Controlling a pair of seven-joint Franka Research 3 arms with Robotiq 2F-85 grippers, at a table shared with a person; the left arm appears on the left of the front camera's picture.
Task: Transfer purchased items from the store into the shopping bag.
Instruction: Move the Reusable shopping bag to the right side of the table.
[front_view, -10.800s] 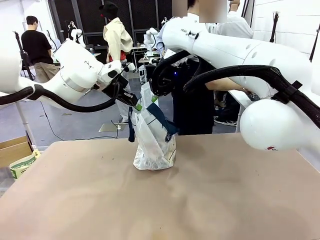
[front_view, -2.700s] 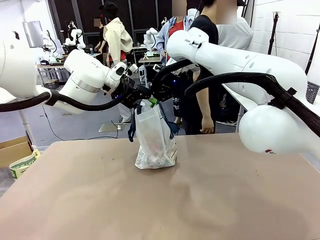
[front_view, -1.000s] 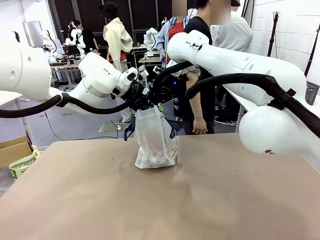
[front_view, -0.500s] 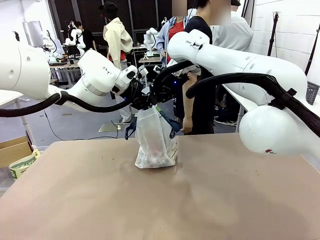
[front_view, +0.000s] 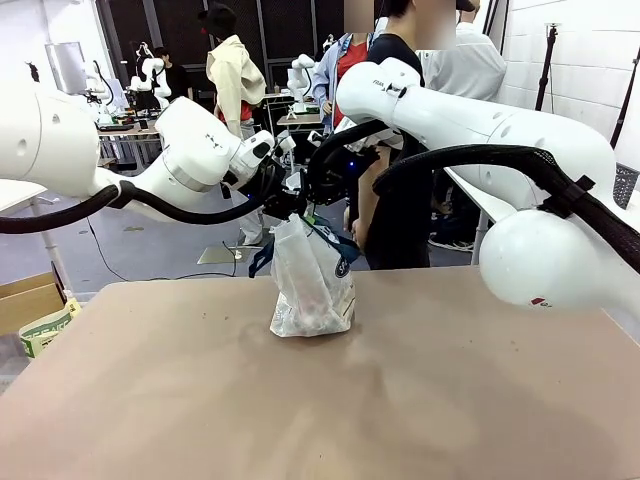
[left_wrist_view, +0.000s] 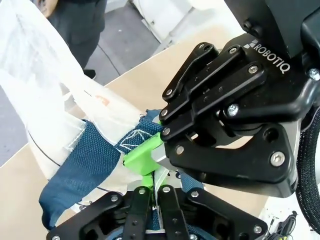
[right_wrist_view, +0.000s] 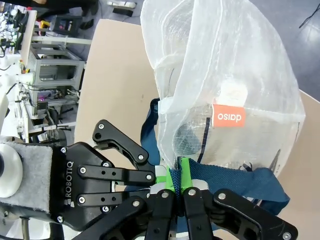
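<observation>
The shopping bag (front_view: 310, 285), translucent white with navy straps (front_view: 338, 248), stands upright on the table's far middle. Pale purchased items (front_view: 308, 318) show dimly through its lower part. My left gripper (front_view: 283, 207) and right gripper (front_view: 312, 205) meet at the bag's top, both shut on it. In the left wrist view my left gripper (left_wrist_view: 154, 197) is closed at the rim by the strap (left_wrist_view: 85, 160), with the right gripper's green pads (left_wrist_view: 142, 160) just above. In the right wrist view my right gripper (right_wrist_view: 176, 182) pinches the strap (right_wrist_view: 230, 175) beside the left gripper (right_wrist_view: 161, 177). The store is out of view.
The brown table (front_view: 400, 400) stretches bare toward me and to both sides of the bag. People (front_view: 400, 150) stand just beyond its far edge. A cardboard box (front_view: 25, 298) and a green-white package (front_view: 45, 330) sit off the table's left side.
My left gripper has closed on the bag's top beside the right gripper. The bag and right gripper have hardly moved. The people behind have shifted a little.
</observation>
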